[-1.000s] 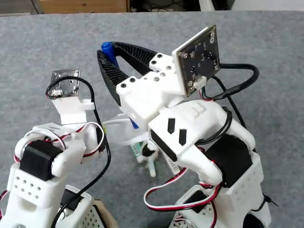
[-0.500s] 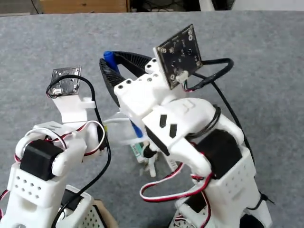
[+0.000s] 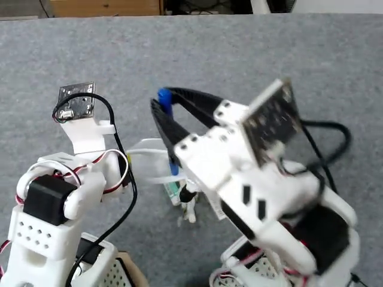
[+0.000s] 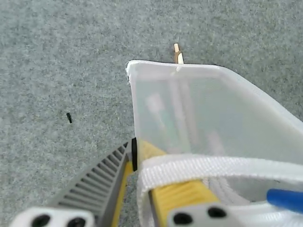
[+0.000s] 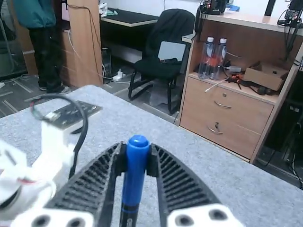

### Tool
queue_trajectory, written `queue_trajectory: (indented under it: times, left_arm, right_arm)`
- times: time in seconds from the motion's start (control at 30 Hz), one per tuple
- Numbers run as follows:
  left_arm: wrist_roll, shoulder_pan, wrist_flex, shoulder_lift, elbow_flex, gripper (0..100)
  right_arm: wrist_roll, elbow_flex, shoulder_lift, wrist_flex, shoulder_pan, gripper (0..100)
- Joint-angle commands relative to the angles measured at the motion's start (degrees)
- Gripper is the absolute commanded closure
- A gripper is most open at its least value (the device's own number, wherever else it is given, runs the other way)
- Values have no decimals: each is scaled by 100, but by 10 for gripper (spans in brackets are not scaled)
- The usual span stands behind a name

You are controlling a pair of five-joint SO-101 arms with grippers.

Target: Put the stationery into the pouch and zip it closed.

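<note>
While the left gripper pinches the open pouch by its rim, some stationery inside, the right gripper clamps a blue pen at the pouch's mouth, so inserting it and zipping apparently remain.

On grey felt table, between both arms: clear plastic pouch, rim clamped in left gripper. In right gripper: blue marker pen, lower end at pouch's mouth.
</note>
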State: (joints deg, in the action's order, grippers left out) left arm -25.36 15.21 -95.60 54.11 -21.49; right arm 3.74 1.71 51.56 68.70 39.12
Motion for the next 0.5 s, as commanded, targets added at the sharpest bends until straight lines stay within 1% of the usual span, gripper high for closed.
queue_trajectory:
  times: [0.0, 0.13, 0.27, 0.47]
  left_arm:
    - [-53, -92, 114, 26, 356, 972]
    - [-53, -92, 123, 26, 356, 972]
    - [-62, -92, 132, 26, 356, 972]
    - [-62, -92, 132, 26, 356, 972]
  right_arm:
    - [79, -4, 207, 378, -79, 986]
    - [536, -4, 453, 791, -70, 986]
    - [800, 22, 593, 1204, -53, 986]
    - [976, 901, 734, 1081, -44, 986]
